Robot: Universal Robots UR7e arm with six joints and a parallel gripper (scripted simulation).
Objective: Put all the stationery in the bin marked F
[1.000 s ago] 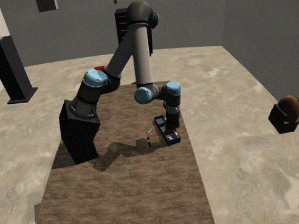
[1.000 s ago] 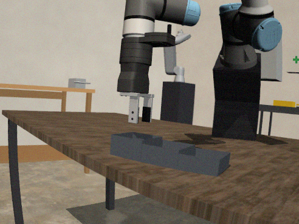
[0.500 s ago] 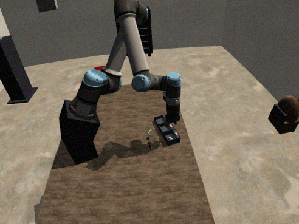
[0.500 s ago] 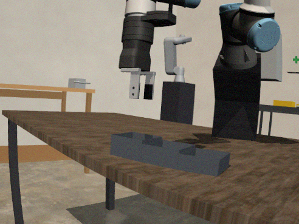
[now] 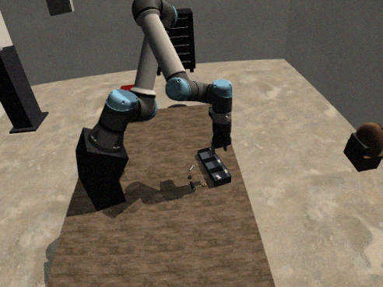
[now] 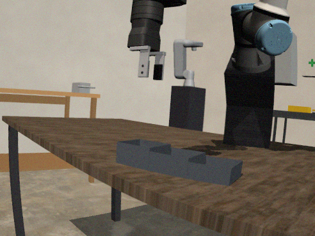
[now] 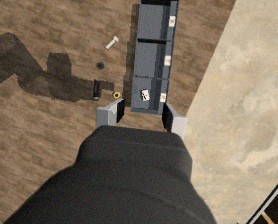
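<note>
A row of three grey bins (image 7: 151, 55) lies on the wooden table near its edge; it also shows in the top view (image 5: 213, 166) and the exterior view (image 6: 177, 161). A small white item (image 7: 145, 95) lies in the end bin nearest my fingers. Each bin has a small white tag, too small to read. My gripper (image 7: 143, 109) is open and empty. It hangs well above the bins in the exterior view (image 6: 150, 68) and the top view (image 5: 219, 145).
Beside the bins on the table lie a white bolt (image 7: 112, 42), a small black ring (image 7: 100, 65), a black cylinder (image 7: 96, 89) and a yellow ring (image 7: 116, 94). The table edge runs just past the bins. The arm's base (image 5: 102, 167) stands on the table.
</note>
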